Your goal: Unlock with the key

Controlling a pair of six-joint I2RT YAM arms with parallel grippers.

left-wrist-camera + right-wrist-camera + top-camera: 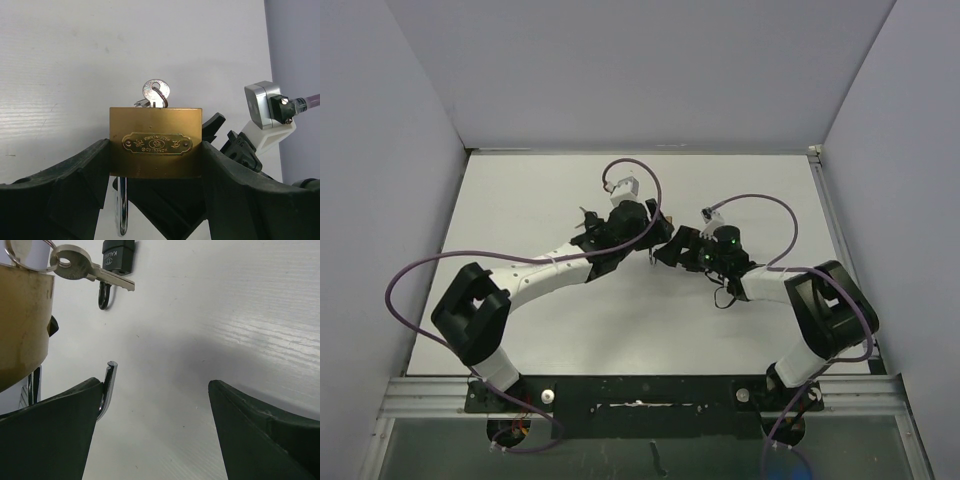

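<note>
Top view: both arms reach in to meet over the middle of the table (520,200), slightly nearer its far edge than its near one. The left gripper (638,232) and right gripper (672,248) face each other, tips close together. The padlock is hidden among the black gripper parts here.

Left wrist view: the left gripper is clenched on the padlock (156,142), its fingers (60,190) pressing the two narrow sides of the brass body, with the engraved plate facing the camera. The head of the key (156,92) sticks up from the body's far end, with a ring through it. The chrome shackle (122,210) hangs below the body at the left, towards the camera. The right gripper reaches in from the right, behind the padlock and not touching it.

Right wrist view: the right gripper is released, its fingers (45,435) spread wide with only bare table between them. The padlock fills the upper left of the view. A spare key (90,270) juts sideways from the ring (50,246). The shackle's free end stands clear of the body, just beside the left-hand finger. A black lock (118,251) lies on the table beyond.
</note>
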